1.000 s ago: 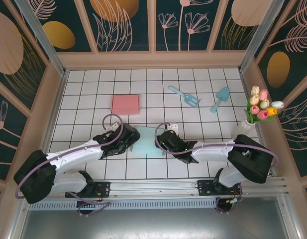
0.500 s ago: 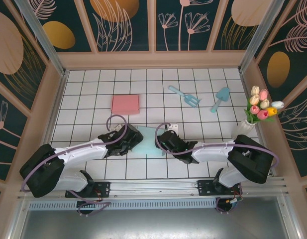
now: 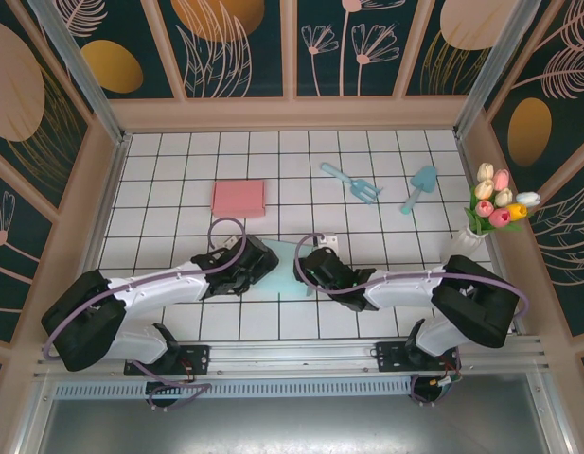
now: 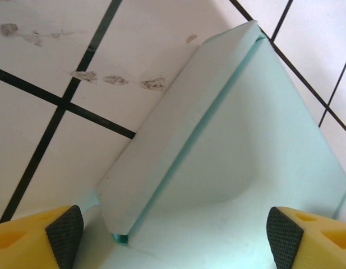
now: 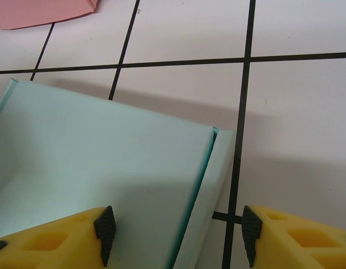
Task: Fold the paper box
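Observation:
The paper box (image 3: 282, 268) is a pale teal box, partly folded, lying on the tiled table between my two grippers. My left gripper (image 3: 250, 266) is over its left side. In the left wrist view the box (image 4: 245, 140) shows a narrow side flap folded over along its left edge, and my left gripper (image 4: 174, 241) stands open astride that flap's near end. My right gripper (image 3: 316, 269) is over the box's right side. In the right wrist view the box (image 5: 105, 151) has a narrow flap on its right edge, which lies between the open fingers of my right gripper (image 5: 178, 235), untouched by either pad.
A pink folded box (image 3: 238, 198) lies behind the box to the left, its corner also in the right wrist view (image 5: 38, 11). A blue toy rake (image 3: 352, 182) and trowel (image 3: 419, 187) lie at the back right. A vase of tulips (image 3: 495, 210) stands at the right wall.
My left gripper has slid to the right, further over the box's left side. The right gripper and the box have stayed put.

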You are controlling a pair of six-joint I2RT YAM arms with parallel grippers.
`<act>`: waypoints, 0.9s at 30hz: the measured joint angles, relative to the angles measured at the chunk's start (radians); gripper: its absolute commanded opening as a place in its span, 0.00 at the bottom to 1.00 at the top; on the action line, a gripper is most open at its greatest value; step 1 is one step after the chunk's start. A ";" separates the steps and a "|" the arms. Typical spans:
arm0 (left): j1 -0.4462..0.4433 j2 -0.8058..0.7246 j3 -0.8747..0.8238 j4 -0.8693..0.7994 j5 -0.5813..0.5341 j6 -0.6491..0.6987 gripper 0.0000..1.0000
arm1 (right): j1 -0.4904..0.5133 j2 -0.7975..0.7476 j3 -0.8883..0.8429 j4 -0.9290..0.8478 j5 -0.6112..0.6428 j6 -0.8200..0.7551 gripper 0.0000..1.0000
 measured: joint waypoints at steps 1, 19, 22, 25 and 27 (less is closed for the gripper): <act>-0.002 0.000 0.001 0.000 0.000 0.000 0.86 | 0.000 0.000 -0.001 0.002 0.000 0.000 0.64; -0.019 0.000 -0.006 -0.013 -0.052 -0.015 0.83 | 0.000 0.001 -0.003 0.009 0.000 0.000 0.64; -0.019 0.000 -0.009 -0.013 -0.053 -0.018 0.83 | 0.000 0.001 -0.003 0.010 -0.001 0.000 0.64; -0.019 0.000 -0.009 -0.010 -0.052 -0.019 0.82 | 0.000 0.001 -0.003 0.011 -0.005 0.000 0.64; -0.019 0.002 -0.009 -0.004 -0.052 -0.023 0.82 | 0.000 0.004 -0.003 0.014 -0.008 0.000 0.64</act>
